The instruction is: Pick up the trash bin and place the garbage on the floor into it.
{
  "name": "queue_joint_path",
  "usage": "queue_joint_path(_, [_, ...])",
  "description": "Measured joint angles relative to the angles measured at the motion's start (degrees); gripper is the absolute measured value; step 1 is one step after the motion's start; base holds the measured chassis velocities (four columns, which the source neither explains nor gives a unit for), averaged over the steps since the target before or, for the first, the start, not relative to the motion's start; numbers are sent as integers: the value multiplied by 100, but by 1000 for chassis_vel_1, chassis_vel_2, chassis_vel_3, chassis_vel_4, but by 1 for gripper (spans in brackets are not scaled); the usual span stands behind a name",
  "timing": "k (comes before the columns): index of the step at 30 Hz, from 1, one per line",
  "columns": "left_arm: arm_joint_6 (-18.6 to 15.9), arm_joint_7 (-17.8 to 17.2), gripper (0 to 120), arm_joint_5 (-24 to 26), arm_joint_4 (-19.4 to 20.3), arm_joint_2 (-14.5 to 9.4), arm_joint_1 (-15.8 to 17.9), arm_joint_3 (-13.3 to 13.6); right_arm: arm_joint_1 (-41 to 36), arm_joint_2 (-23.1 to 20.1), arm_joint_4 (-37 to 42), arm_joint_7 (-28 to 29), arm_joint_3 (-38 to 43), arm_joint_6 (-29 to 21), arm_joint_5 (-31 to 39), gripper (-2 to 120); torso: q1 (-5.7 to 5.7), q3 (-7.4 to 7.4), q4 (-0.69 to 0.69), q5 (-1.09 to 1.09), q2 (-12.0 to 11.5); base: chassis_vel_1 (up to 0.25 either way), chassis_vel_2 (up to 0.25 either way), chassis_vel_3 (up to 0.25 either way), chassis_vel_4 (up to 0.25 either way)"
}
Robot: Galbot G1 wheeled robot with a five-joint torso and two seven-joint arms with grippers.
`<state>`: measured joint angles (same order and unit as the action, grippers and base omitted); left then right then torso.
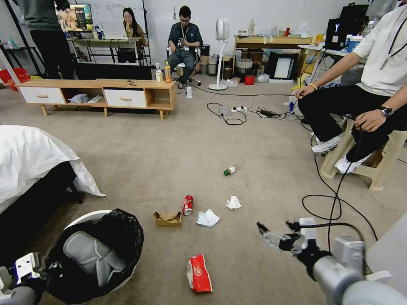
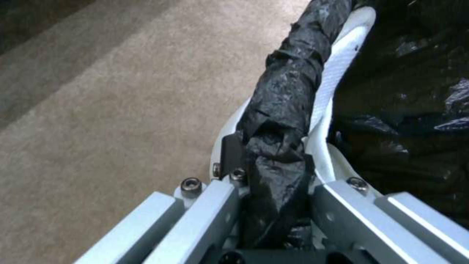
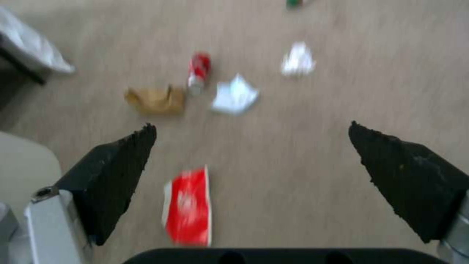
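Observation:
The trash bin (image 1: 97, 254), white with a crinkly black bag, hangs tilted at my lower left. My left gripper (image 1: 44, 271) is shut on its bag-wrapped rim (image 2: 337, 73); in the left wrist view that gripper (image 2: 271, 157) pinches the black plastic. The garbage lies on the floor (image 1: 254, 169): a red wrapper (image 1: 199, 273), red can (image 1: 187, 204), brown cardboard (image 1: 168, 218), two tissues (image 1: 207, 218) (image 1: 233, 202) and a green-capped bottle (image 1: 229, 170). My right gripper (image 1: 275, 228) hovers open to the right of the wrapper. From the right wrist, that gripper (image 3: 251, 128) is wide open above the wrapper (image 3: 188, 207).
A bed with a white sheet (image 1: 29, 156) stands close on the left, beside the bin. A seated person on a stool (image 1: 381, 165) and black cables (image 1: 335, 199) occupy the right. A low wooden cabinet (image 1: 101, 95) stands at the back.

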<state>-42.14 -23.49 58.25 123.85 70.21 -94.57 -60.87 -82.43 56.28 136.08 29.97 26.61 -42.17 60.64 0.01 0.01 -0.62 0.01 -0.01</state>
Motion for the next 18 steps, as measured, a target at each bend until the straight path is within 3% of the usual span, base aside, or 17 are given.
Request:
queue_joint_path(2, [0,16,1,-55,11,84,-66,-65,308,-84,-337,477,-370,-62,586,100,0,0,0,-2,0,0,0,0,0])
queue_joint_path(4, [0,25,1,-74,20,119,-94,-96,434,-110,-513,598,-539,-62,676,100,0,0,0,-1,0,0,0,0,0])
queue_joint_path(18, [1,54,1,-146,39,241,-215,-234,1126,198,-1978,756,-1608,-27,406,100,0,0,0,-1,0,0,0,0,0])
